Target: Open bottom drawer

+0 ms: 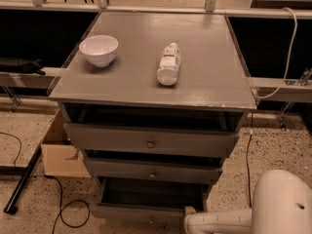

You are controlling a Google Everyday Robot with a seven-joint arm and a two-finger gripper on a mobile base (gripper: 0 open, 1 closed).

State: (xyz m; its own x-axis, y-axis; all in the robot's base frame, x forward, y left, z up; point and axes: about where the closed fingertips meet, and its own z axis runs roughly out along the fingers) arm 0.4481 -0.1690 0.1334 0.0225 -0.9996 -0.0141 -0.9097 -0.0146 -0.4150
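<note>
Grey-painted wood makes up the three-drawer cabinet [204,82]. Its lowest tier, the short-fronted bottom drawer [131,212], stands pulled well out from the cabinet's base with its dark inside showing. The robot's white hand [189,214] sits at the right front corner of that drawer, at the foot of the cabinet. It is slightly open, but I cannot tell whether it touches the wood.

The job looks nearly done, so the hazards lie in overdoing it. A pull from that corner, well off the drawer's centre, would likely skew the drawer in its runners and jam it. Pulling much further could bring it out of the cabinet altogether and drop its front onto the speckled floor [29,179].

A jolt passed up through the frame matters too. The clear plastic bottle [168,65] lies on its side on the cabinet top and could roll toward an edge. The white round bowl [98,48] at the top's left is less at risk. The wider top drawer [107,138] and the middle drawer [117,168] look slightly ajar and could slide.
</note>
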